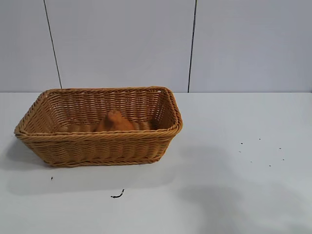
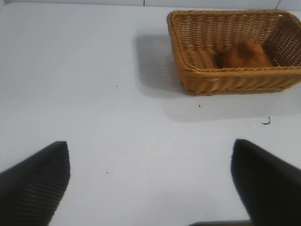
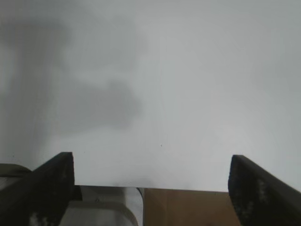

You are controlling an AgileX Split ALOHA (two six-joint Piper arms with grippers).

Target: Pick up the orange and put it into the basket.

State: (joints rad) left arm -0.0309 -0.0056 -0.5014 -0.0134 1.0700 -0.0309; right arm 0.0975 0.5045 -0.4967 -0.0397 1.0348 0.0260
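Note:
The dull-orange orange [image 1: 114,122] lies inside the tan woven basket [image 1: 97,141] at the left of the white table. Both also show in the left wrist view, the orange [image 2: 244,55] within the basket [image 2: 225,80]. Neither arm shows in the exterior view. My left gripper [image 2: 150,181] is open and empty above bare table, well away from the basket. My right gripper [image 3: 151,181] is open and empty, at the table's edge, with nothing between its fingers.
A small dark scrap [image 1: 117,195] lies on the table in front of the basket. Tiny dark specks [image 1: 258,151] dot the table at the right. The right wrist view shows the table's edge [image 3: 155,187] with a brown floor below.

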